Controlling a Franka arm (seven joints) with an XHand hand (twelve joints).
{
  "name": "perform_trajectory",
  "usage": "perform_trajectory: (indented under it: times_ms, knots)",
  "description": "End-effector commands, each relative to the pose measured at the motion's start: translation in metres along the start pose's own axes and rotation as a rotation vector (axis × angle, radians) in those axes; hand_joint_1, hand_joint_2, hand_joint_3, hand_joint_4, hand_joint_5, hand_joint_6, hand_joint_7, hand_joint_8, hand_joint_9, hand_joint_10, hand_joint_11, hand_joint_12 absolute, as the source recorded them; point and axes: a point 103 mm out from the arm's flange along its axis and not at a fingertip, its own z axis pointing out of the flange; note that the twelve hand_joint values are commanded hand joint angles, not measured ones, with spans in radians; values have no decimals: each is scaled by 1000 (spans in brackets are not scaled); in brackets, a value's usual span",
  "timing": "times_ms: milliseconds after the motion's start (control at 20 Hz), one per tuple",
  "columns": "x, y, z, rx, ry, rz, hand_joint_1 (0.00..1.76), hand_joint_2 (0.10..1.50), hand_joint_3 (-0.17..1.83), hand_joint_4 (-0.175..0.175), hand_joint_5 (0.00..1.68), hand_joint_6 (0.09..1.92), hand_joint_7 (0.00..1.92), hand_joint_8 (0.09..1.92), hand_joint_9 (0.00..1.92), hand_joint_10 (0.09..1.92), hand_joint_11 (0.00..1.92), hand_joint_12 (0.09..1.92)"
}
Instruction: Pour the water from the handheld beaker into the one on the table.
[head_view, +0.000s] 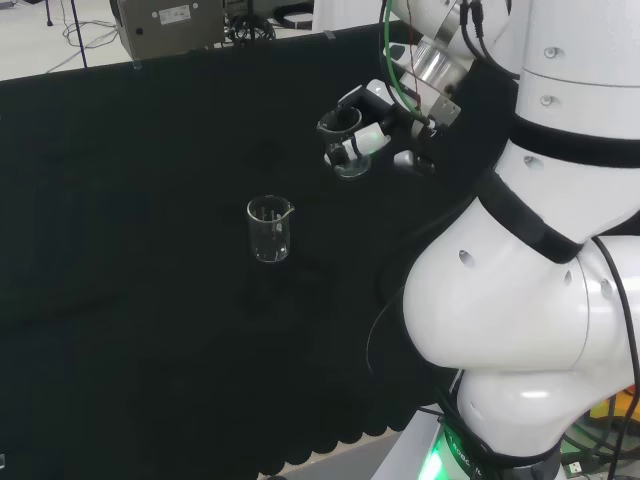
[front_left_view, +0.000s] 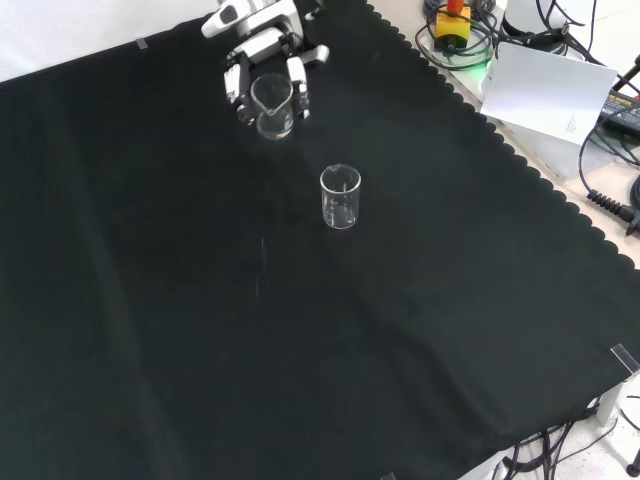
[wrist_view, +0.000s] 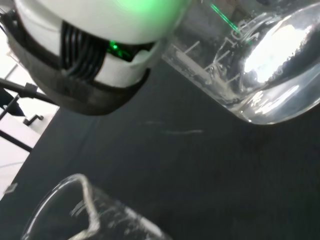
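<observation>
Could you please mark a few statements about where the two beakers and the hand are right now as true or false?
1. The hand has its fingers curled round a clear beaker. True.
2. The beaker on the table lies tipped on its side. False: it stands upright on the black cloth.
3. The held beaker is raised off the cloth. True.
4. In the head view, the held beaker is left of the standing one. False: it is up and to the right of it.
5. The two beakers touch. False: they are apart.
</observation>
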Motion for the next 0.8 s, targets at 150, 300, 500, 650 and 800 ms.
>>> perform_trajectory:
  times_ms: [150,300,500,650,800]
  knots:
    - [43,-56,-7,106,-91,13,1542,648,535,-175,1285,530,1434,506,1640,87,1150,715]
    - [58,-64,0,144,-137,19,1542,649,532,-175,1286,526,1436,502,1640,87,1152,709]
    - [70,-68,12,207,-161,49,1542,650,530,-175,1287,524,1438,495,1641,87,1153,708]
    - [76,-69,22,244,-195,65,1542,650,528,-175,1288,521,1440,492,1641,87,1154,705]
    - [79,-67,31,280,-242,85,1542,651,527,-175,1288,518,1441,489,1641,87,1155,703]
